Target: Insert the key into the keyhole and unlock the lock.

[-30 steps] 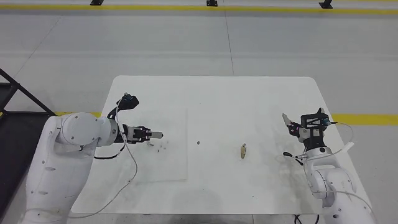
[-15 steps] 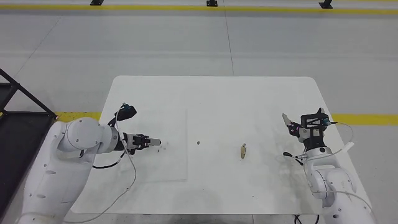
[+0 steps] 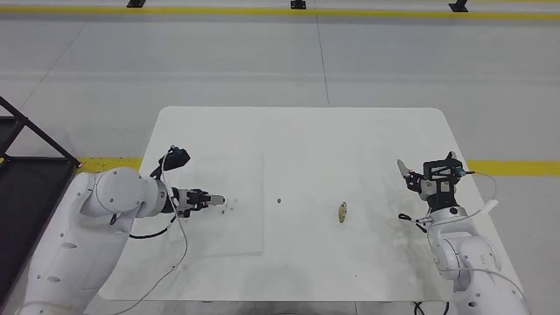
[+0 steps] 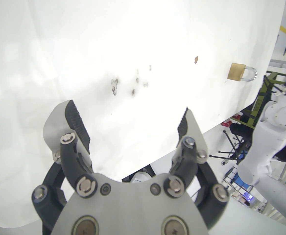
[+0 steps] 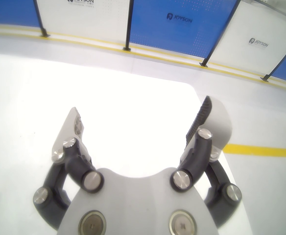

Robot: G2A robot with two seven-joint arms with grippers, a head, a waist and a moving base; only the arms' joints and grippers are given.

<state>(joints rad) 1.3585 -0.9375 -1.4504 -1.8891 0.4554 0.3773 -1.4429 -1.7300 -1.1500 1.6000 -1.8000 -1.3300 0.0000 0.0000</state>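
We judge nothing done yet: key (image 4: 114, 88) lies ungrasped just ahead of the open, empty left gripper (image 4: 128, 114), lock (image 4: 241, 72) well right, right gripper (image 5: 140, 108) likewise open and empty.

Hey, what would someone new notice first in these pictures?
The brass padlock lies alone right of centre on the white table. The left gripper hovers open just short of small metal bits, probably the key; the right gripper is open near the table's right edge.

lock (image 4: 236, 71): brass-coloured body, dull sheen, glossy silver metal shackle | counter (image 4: 157, 25): white, smooth, matt | left pincer (image 4: 129, 113): silvery metal plates, black ribbed pads (image 4: 79, 125) | right pincer (image 5: 143, 116): same metal, ribbed pad, shiny screw heads
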